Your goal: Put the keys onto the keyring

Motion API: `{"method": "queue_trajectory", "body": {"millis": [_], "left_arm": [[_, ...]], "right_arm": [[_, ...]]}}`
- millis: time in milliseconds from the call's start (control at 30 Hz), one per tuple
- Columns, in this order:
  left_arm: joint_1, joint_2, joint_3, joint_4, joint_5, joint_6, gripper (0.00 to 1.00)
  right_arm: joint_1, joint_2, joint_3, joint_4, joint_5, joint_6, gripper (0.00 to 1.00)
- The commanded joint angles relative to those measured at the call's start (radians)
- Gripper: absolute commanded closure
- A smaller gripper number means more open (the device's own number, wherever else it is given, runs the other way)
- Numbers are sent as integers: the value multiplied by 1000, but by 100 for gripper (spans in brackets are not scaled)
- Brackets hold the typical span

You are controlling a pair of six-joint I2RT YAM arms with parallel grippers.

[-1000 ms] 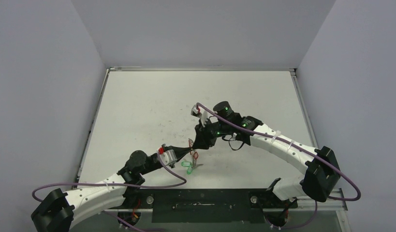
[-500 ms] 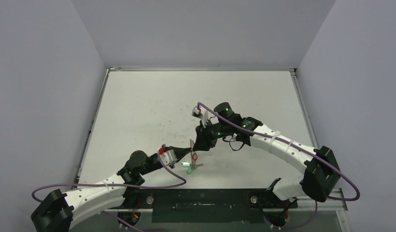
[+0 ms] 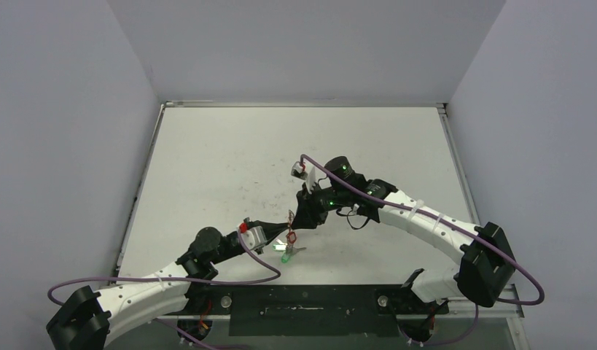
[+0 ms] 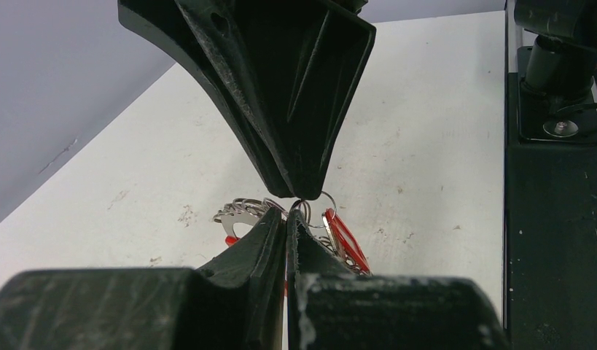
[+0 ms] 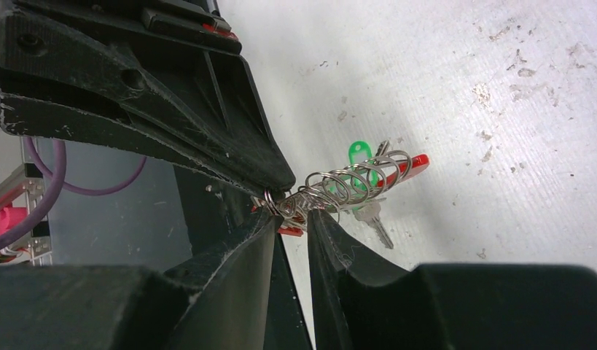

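The keyring point(image 3: 289, 221) hangs above the table between both grippers. My left gripper point(image 4: 286, 219) is shut on its red arc, a sliver of which shows between the pads. The fringe of silver loops point(image 5: 353, 182) runs out past my right gripper point(image 5: 291, 213), whose fingertips are part open around the loops at the near end, right against the left gripper's tips. A red-tagged key point(image 4: 345, 240) hangs from the loops beside the left fingers. A green-tagged key point(image 5: 359, 154) lies on the table under the ring, its silver blade point(image 5: 374, 222) pointing to the right.
The white table point(image 3: 229, 160) is walled on three sides by grey panels. A black base rail point(image 3: 302, 302) with the arm mounts runs along the near edge. Purple cables point(image 3: 259, 266) loop beside both arms.
The right gripper has edged slightly down toward the left gripper, and the keyring between them has tilted a little. Only the left grip holds; the green-tagged key has not moved.
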Motion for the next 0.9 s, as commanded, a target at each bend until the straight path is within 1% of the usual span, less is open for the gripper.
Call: {"method": "queue_trajectory", "body": {"millis": [0,300,400,433,567,667,867], "left_arm": [[-2,-15,16,55,-13,10,100],[-2,-12,17,54,-14,14,100],[-2,-12,16,54,-16,14,100],[-2,-13,16,54,-16,14,100],[-2,-15,15,53,-18,15,100],[-2,-18,16,52,-20,17,100],[-2,-26,11,45,-23,16,100]], "right_arm": [[-4,-9,-9,74,-46,35,75],[-2,-3,-32,117,-68,79,75],[-1,0,-40,118,-69,82,76],[-1,0,-43,118,-70,81,78],[-1,1,-42,90,-60,64,93],[-3,-1,-36,49,-45,36,100],[-12,-8,-33,-4,-29,-5,100]]}}
